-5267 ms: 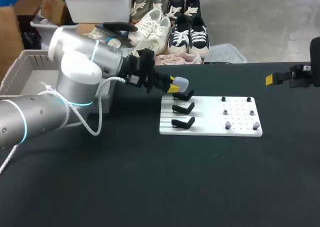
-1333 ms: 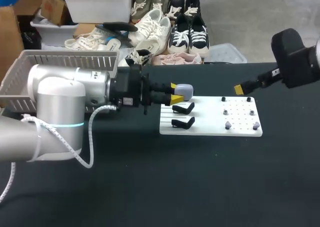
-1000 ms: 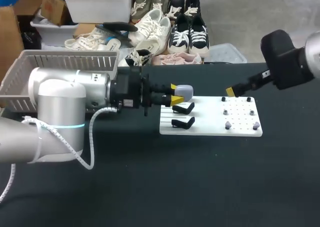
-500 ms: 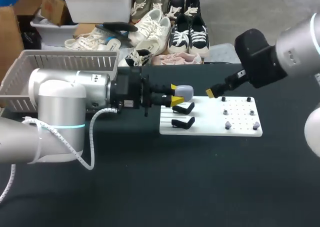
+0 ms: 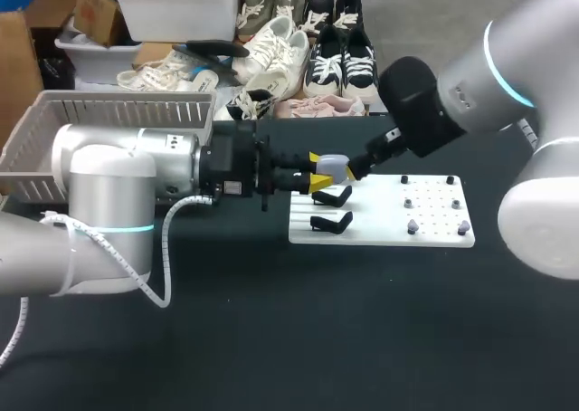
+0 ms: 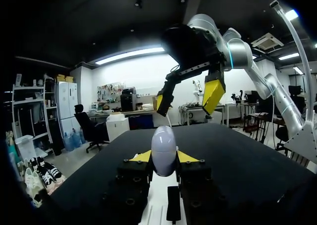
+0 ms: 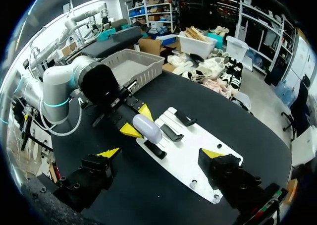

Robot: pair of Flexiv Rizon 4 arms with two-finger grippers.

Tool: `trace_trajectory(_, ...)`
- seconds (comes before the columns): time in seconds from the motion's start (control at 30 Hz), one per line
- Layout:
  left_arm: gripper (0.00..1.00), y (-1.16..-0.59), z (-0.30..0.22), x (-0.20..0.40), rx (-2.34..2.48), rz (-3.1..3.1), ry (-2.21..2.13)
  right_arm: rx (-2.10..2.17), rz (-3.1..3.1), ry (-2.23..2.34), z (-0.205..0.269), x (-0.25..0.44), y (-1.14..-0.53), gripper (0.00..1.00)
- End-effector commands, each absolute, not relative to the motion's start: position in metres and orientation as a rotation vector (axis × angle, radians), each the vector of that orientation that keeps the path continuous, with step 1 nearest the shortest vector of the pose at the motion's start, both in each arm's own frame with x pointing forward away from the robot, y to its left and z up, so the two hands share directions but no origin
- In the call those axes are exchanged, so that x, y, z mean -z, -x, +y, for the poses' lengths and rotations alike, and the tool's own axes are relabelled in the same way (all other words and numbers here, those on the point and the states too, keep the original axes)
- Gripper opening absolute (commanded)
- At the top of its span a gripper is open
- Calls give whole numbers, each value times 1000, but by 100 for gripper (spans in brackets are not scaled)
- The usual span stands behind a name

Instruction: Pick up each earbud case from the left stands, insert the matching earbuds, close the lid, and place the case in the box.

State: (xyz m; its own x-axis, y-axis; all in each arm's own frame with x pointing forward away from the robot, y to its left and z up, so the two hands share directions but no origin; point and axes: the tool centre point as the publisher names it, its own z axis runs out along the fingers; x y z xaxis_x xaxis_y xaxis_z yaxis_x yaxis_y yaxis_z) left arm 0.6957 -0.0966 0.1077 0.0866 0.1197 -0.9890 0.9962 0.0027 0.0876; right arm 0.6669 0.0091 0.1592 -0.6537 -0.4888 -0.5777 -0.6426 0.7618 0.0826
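Earbud case (image 5: pixel 334 167) sits clamped between left fingers (image 6: pixel 186 157); right fingers (image 7: pixel 109 153) spread wide.

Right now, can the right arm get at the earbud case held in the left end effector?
Probably yes: the right end effector is open close by the earbud case, nothing between them; the left end effector clamps only one end.

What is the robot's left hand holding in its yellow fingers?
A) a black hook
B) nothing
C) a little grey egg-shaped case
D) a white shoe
C: the left gripper has a yellow-tipped finger pressing on each side of the small pale grey rounded earbud case.
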Motion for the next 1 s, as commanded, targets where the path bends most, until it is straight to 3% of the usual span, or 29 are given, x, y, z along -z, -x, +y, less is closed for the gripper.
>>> trace_trajectory(0.03, 0, -694, -97, -107, 1074, 1235, -1326, -323, 2435, 827, 17, -153, -672, 100)
trace_trajectory(1.0, 0, -694, -97, -107, 1074, 1235, -1326, -321, 2483, 841, 25, -134, -692, 100)
